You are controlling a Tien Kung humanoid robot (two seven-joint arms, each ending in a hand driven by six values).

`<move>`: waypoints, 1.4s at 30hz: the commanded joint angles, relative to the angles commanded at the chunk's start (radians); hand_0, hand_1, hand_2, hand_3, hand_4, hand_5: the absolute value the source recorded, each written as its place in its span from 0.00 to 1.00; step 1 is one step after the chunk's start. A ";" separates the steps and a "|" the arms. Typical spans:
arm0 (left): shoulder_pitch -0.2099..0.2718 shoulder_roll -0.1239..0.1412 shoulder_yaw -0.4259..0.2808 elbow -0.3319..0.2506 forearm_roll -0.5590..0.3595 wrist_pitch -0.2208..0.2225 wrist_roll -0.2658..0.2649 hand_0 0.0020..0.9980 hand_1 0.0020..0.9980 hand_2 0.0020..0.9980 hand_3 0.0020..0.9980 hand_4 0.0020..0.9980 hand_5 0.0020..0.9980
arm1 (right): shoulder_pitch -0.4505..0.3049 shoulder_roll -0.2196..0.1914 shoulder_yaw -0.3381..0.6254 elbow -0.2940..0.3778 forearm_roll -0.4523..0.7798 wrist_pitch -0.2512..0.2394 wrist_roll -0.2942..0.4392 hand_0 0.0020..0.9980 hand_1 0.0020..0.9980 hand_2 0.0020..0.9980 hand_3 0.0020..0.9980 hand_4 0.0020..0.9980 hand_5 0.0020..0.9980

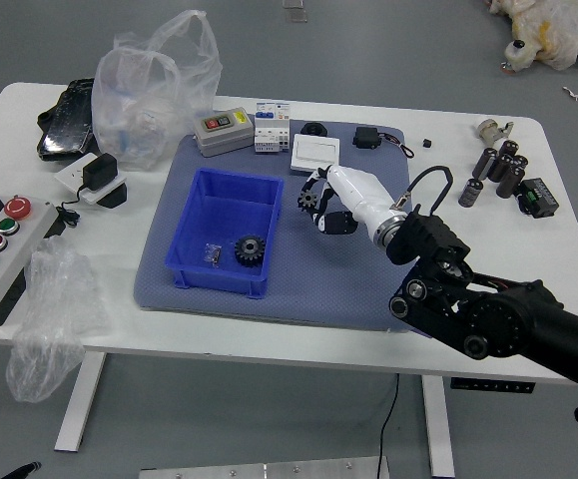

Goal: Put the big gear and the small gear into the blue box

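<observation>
The white table bears a grey-blue mat, with the blue box on it. The right hand, beside the box, is grasping; the left hand barely shows lower left, state unclear. The big gear lies inside the box; the right fingertips pinch the small gear.
</observation>
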 joint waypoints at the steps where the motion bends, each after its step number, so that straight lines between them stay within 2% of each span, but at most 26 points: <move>1: 0.000 0.000 -0.001 0.000 0.001 0.000 0.000 0.66 0.55 0.57 0.72 0.73 0.63 | 0.005 0.000 -0.004 0.018 -0.007 -0.001 0.000 0.78 0.58 0.35 0.59 0.48 0.00; 3: -0.001 0.000 -0.001 0.000 0.002 0.000 0.001 0.66 0.55 0.57 0.72 0.73 0.63 | 0.019 0.005 -0.025 0.059 -0.022 -0.002 0.002 0.78 0.58 0.35 0.59 0.48 0.00; 4: -0.001 0.000 -0.001 0.000 0.002 0.000 0.001 0.66 0.55 0.57 0.72 0.73 0.63 | 0.025 0.007 -0.036 0.077 -0.027 -0.002 0.002 0.75 0.39 0.24 0.63 0.44 0.00; 9: -0.004 0.000 -0.004 -0.001 0.007 -0.001 0.002 0.66 0.55 0.57 0.72 0.73 0.63 | 0.064 0.024 -0.115 0.125 -0.029 0.029 0.004 0.75 0.39 0.24 0.63 0.44 0.00; 10: -0.004 0.000 -0.005 -0.001 0.007 -0.001 0.002 0.66 0.55 0.57 0.72 0.73 0.63 | 0.069 0.027 -0.127 0.125 -0.029 0.039 0.002 0.65 0.27 0.22 0.71 0.30 0.10; 15: -0.005 0.000 -0.008 -0.002 0.011 -0.001 0.004 0.66 0.55 0.57 0.72 0.73 0.63 | 0.085 0.034 -0.155 0.121 -0.051 0.071 -0.012 0.65 0.27 0.22 0.71 0.30 0.10; 16: -0.006 0.000 -0.008 -0.002 0.011 -0.002 0.005 0.66 0.55 0.57 0.72 0.73 0.64 | 0.087 0.034 -0.156 0.119 -0.056 0.073 -0.017 0.40 0.18 0.18 0.73 0.37 0.14; 21: -0.007 0.000 -0.008 -0.002 0.012 -0.002 0.004 0.66 0.55 0.57 0.72 0.73 0.64 | 0.092 0.036 -0.163 0.109 -0.066 0.081 -0.039 0.40 0.18 0.18 0.73 0.37 0.14; 22: -0.008 0.000 -0.008 -0.002 0.012 -0.002 0.004 0.66 0.55 0.57 0.72 0.73 0.64 | 0.092 0.036 -0.164 0.107 -0.066 0.084 -0.044 0.32 0.13 0.16 0.79 0.49 0.22; 27: -0.009 0.000 -0.008 -0.002 0.013 -0.002 0.004 0.66 0.55 0.57 0.72 0.73 0.64 | 0.094 0.037 -0.165 0.102 -0.067 0.111 -0.068 0.32 0.13 0.16 0.79 0.49 0.22; 28: -0.009 0.000 -0.008 -0.002 0.013 -0.002 0.004 0.66 0.55 0.57 0.72 0.73 0.64 | 0.094 0.037 -0.166 0.101 -0.067 0.114 -0.071 0.29 0.10 0.15 0.91 0.56 0.21; 30: -0.009 0.000 -0.009 -0.002 0.013 -0.002 0.005 0.66 0.55 0.57 0.72 0.73 0.64 | 0.094 0.037 -0.166 0.101 -0.069 0.116 -0.077 0.29 0.10 0.15 0.91 0.56 0.21; 35: -0.009 -0.001 -0.006 -0.001 0.011 -0.002 0.003 0.66 0.56 0.57 0.72 0.73 0.64 | 0.085 0.037 -0.142 0.096 -0.083 0.080 -0.068 0.29 0.11 0.16 0.90 0.57 0.23; 39: -0.007 -0.002 -0.004 -0.001 0.008 -0.002 0.002 0.66 0.56 0.57 0.72 0.73 0.64 | 0.061 0.025 -0.054 0.095 -0.099 -0.006 -0.025 0.29 0.11 0.16 0.90 0.57 0.23; 40: -0.007 -0.002 -0.004 -0.001 0.008 -0.002 0.002 0.66 0.55 0.57 0.72 0.73 0.64 | 0.057 0.022 -0.040 0.094 -0.098 -0.018 -0.017 0.65 0.79 0.92 1.00 0.86 0.41; 42: -0.006 -0.002 -0.004 -0.001 0.007 -0.001 0.002 0.66 0.55 0.57 0.72 0.73 0.64 | 0.046 0.014 0.002 0.088 -0.093 -0.040 -0.001 0.65 0.79 0.92 1.00 0.86 0.41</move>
